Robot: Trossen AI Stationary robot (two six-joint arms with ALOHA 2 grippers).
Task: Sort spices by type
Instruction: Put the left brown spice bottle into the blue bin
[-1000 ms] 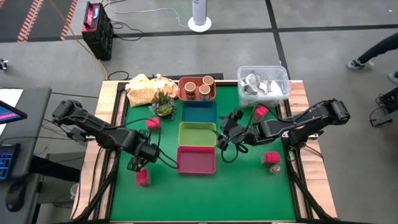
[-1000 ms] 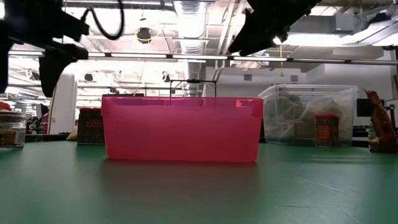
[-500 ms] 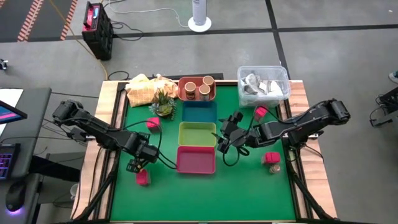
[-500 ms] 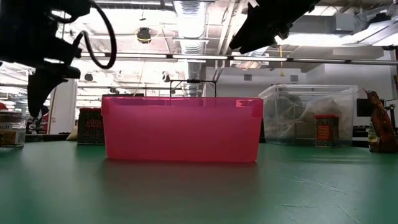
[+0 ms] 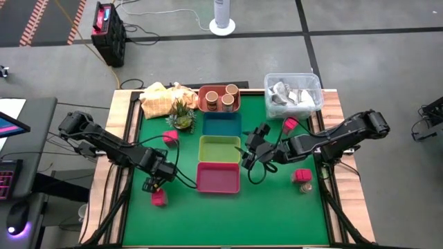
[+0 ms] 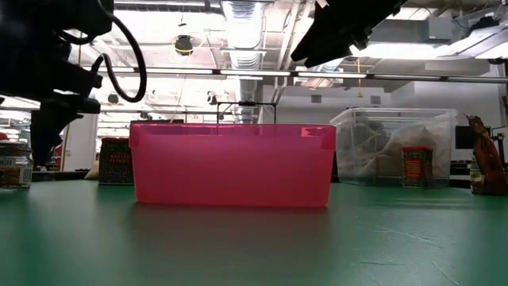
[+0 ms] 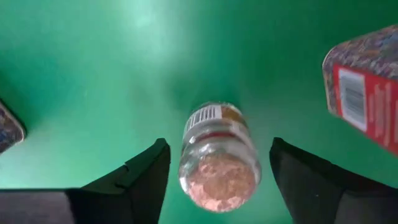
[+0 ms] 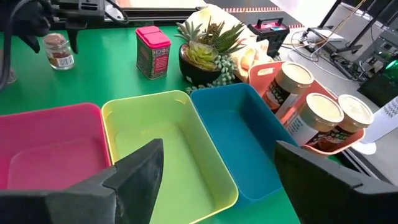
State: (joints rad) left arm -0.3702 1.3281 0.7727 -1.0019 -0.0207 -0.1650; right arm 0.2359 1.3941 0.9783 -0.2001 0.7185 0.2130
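Spices sit scattered over the green worktop (image 5: 277,207). Left of centre in the high view, the left claw (image 5: 151,184) hangs over a tiny jar (image 7: 217,155); the left wrist view shows its two dark fingers (image 7: 134,180) standing apart on either side of that upright jar with green showing between each finger and the glass, so the claw is open around it and not gripping. A pink-red packet (image 5: 159,198) lies just below the claw in the high view, and another (image 5: 169,137) sits higher up, beside a small potted plant (image 5: 182,117).

Four trays run down the middle of the high frame: orange (image 5: 208,106) at the top holding three tan-lidded jars (image 5: 221,97), then blue (image 5: 221,124), green (image 5: 219,149) and pink (image 5: 218,177).

The right claw (image 5: 250,151) hovers at the right edge of the green tray, fingers wide and holding nothing. Right of it lie a pink-red packet (image 5: 290,125), near a clear tub (image 5: 293,93), and lower down another packet (image 5: 301,175) with a tiny jar (image 5: 305,187) touching it.
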